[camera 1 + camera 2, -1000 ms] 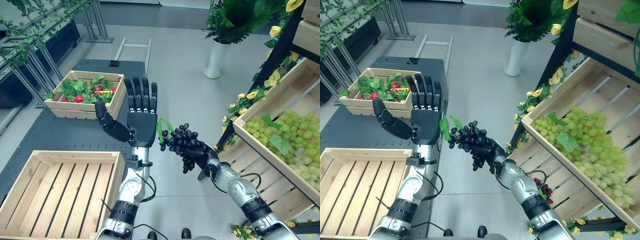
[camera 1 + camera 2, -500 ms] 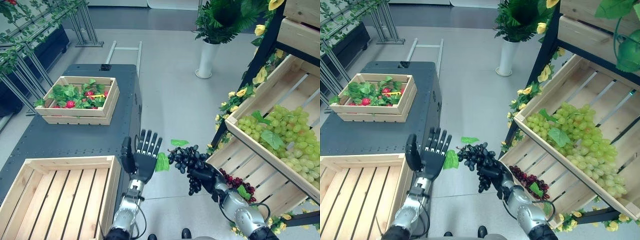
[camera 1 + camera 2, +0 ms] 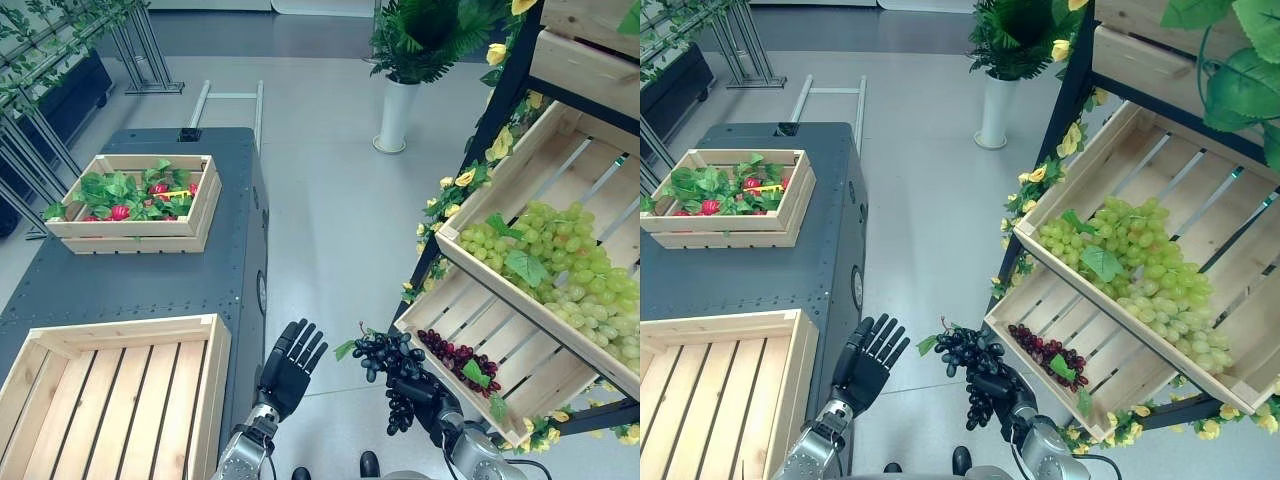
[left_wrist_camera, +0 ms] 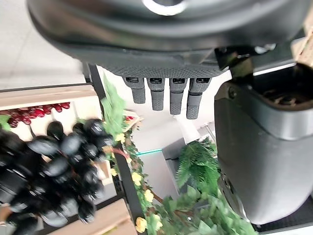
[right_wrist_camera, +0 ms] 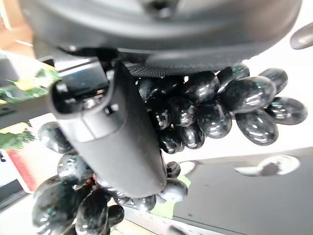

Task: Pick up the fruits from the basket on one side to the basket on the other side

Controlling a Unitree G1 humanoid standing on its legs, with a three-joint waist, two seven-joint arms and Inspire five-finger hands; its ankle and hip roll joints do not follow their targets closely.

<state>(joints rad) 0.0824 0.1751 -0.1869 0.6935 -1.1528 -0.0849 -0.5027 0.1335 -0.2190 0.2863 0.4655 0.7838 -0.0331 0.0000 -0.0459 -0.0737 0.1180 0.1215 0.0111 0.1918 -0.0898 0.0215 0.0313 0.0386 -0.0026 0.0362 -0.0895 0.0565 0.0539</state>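
The right robot hand (image 3: 425, 392) is clamped on a bunch of black grapes (image 3: 385, 355) over the floor, between the shelf crate of red grapes (image 3: 455, 357) and the left robot hand (image 3: 287, 366), fingers straight, beside the table (image 3: 130, 285) bearing an empty wooden crate (image 3: 110, 400).

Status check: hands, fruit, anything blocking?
Right hand shut on black grapes, held over the floor. Left hand open, beside them. Empty crate at left, path clear.

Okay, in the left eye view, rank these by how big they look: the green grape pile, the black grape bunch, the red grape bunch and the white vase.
1. Green grape pile, clearly largest.
2. Black grape bunch, shut in the right hand, nearer the camera.
3. White vase and red grape bunch, smaller, look alike, so unranked.
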